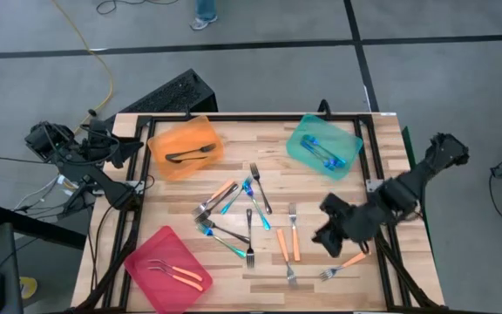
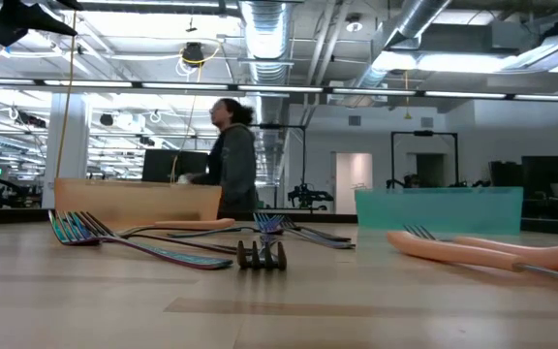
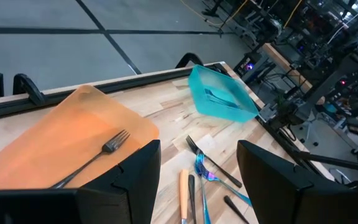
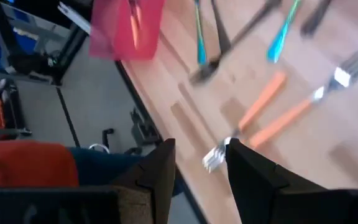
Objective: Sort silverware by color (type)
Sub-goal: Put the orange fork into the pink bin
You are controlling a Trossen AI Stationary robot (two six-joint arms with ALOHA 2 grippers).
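The silverware (image 1: pixel 234 214) lies loose on the middle of the wooden table: forks with orange, blue and dark handles. Two orange-handled forks (image 1: pixel 288 244) lie side by side, and a third (image 1: pixel 347 262) lies near the front right. My right gripper (image 1: pixel 325 237) hangs open above the table between them, with nothing between its fingers (image 4: pixel 197 180); the two orange forks (image 4: pixel 269 112) show beyond it. My left gripper (image 3: pixel 197 186) waits open at the table's far left corner (image 1: pixel 127 150), pointing over the orange tray.
An orange tray (image 1: pixel 186 148) at the far left holds a dark fork. A teal tray (image 1: pixel 323 146) at the far right holds blue forks. A pink tray (image 1: pixel 166 269) at the near left holds orange forks. A person (image 2: pixel 232 155) stands beyond the table.
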